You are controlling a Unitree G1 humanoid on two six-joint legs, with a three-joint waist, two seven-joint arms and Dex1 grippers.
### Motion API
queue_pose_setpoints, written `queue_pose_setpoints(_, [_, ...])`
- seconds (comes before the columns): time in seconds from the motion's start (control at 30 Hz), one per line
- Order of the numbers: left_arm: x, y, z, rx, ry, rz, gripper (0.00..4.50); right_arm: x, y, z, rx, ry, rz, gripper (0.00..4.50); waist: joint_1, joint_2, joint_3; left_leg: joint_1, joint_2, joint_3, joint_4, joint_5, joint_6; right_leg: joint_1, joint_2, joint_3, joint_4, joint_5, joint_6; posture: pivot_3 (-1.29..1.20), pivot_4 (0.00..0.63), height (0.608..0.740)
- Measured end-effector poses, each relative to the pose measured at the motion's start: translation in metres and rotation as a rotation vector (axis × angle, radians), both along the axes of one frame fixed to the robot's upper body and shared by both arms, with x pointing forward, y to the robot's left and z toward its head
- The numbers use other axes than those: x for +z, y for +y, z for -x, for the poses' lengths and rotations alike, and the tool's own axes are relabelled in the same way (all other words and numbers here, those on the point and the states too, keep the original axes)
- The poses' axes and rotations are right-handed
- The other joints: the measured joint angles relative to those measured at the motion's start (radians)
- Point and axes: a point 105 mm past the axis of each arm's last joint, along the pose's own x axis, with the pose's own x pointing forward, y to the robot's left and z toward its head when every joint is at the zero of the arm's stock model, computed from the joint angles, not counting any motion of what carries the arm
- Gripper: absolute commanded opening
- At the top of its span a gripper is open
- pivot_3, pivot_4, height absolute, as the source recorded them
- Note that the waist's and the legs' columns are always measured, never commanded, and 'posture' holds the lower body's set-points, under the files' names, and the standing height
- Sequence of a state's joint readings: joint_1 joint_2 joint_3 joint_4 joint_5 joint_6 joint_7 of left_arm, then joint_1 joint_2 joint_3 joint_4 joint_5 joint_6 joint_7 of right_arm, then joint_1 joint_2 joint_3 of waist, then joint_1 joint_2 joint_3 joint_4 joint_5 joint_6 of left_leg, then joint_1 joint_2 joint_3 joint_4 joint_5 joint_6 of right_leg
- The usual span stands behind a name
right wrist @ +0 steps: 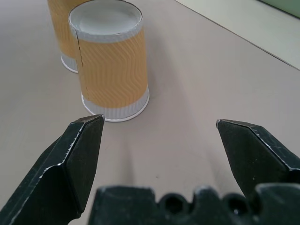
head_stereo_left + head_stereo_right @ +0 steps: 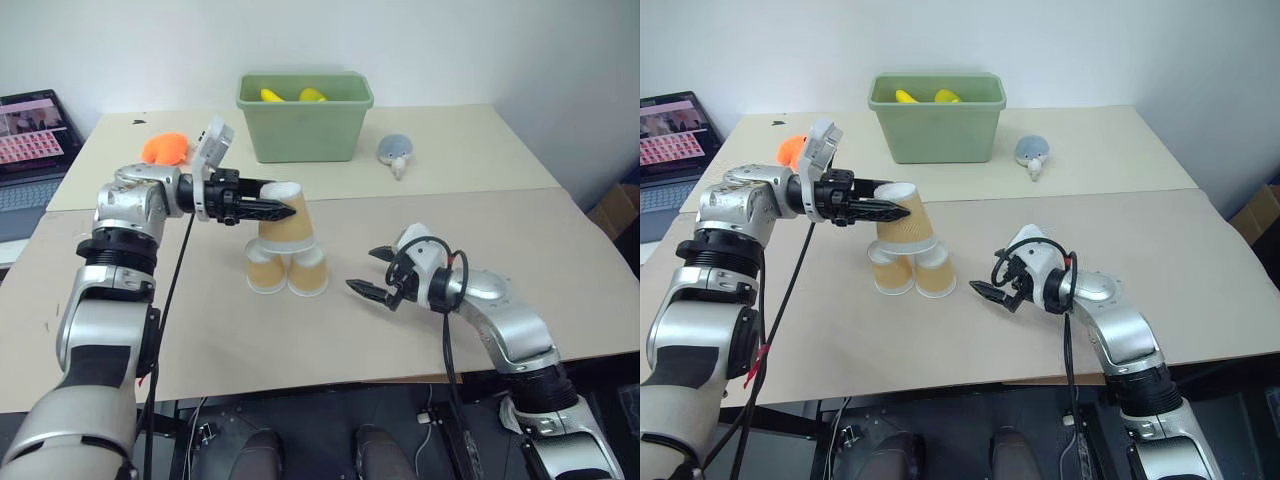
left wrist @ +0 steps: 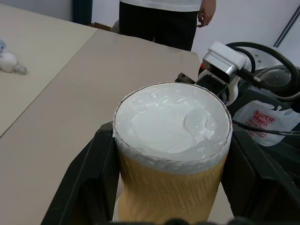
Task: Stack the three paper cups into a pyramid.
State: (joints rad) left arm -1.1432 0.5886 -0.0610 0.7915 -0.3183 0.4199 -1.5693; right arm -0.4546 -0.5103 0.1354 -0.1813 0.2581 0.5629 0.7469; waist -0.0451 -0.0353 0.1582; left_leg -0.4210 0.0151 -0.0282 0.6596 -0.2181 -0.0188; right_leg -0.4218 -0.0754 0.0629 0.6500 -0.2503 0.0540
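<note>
Clamped on the third paper cup (image 2: 285,218), the left gripper (image 2: 262,207) reaches in from the left of the head-camera frame with both black fingers pinching the cup's upper sides. This upside-down top cup sits over the two base cups, the left base cup (image 2: 265,270) and the right base cup (image 2: 308,272), which stand rim-down and side by side at the centre of the tan table (image 2: 520,260). Whether the top cup already rests its full weight on both bases cannot be told. Right of centre, the right gripper (image 2: 377,271) hovers just beside the stack with its jaws wide apart and nothing between them. The main risk, as I judge it, is the release: if the top cup sits off-centre over the seam between the bases, or a finger drags as the jaws part, it could tip and knock a base cup aside. The left wrist view gives what the head views lack: the top cup's white bottom (image 3: 172,123) seen up close, gripped on both sides. The right wrist view shows the right base cup (image 1: 112,61) standing rim-down on the table, with the other behind it.
</note>
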Motion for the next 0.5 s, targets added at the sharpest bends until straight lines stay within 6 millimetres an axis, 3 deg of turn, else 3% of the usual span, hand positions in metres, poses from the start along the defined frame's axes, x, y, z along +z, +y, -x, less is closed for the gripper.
queue_pose_setpoints(0.33, [-0.0054, 0.0020, 0.0001, -0.002, -0.002, -0.030, 2.44, -0.0007, 0.0003, 0.0013, 0.001, 0.009, -0.001, 4.50, 0.001, 0.000, 0.000, 0.000, 0.000, 0.000, 0.001, 0.000, 0.000, 0.000, 0.000, 0.000, 0.000, 0.000, 0.000, 0.00, 0.150, 0.732])
queue_pose_setpoints(0.37, [-0.0066, 0.0023, 0.0001, -0.001, -0.004, -0.032, 3.44, -0.0007, 0.0003, 0.0013, 0.001, 0.009, -0.001, 4.50, 0.001, 0.000, 0.000, 0.000, 0.000, 0.000, 0.001, 0.000, 0.000, 0.000, 0.000, 0.000, 0.000, 0.000, 0.000, 0.00, 0.150, 0.732])
queue_pose_setpoints(0.47, [-0.0092, 0.0033, -0.0003, 0.004, -0.007, -0.043, 4.46, -0.0006, 0.0006, 0.0014, 0.002, 0.010, -0.005, 4.50, 0.001, 0.000, 0.000, 0.000, 0.000, 0.000, 0.001, 0.000, 0.000, 0.000, 0.000, 0.000, 0.001, 0.000, 0.000, 0.00, 0.150, 0.732])
queue_pose_setpoints(0.5, [-0.0090, 0.0033, -0.0006, 0.006, -0.012, -0.043, 4.49, -0.0004, 0.0011, 0.0017, 0.005, 0.012, -0.009, 4.50, 0.001, 0.000, 0.000, 0.000, 0.000, 0.000, 0.001, 0.000, 0.000, 0.000, 0.000, 0.000, 0.001, 0.000, 0.000, 0.00, 0.150, 0.732])
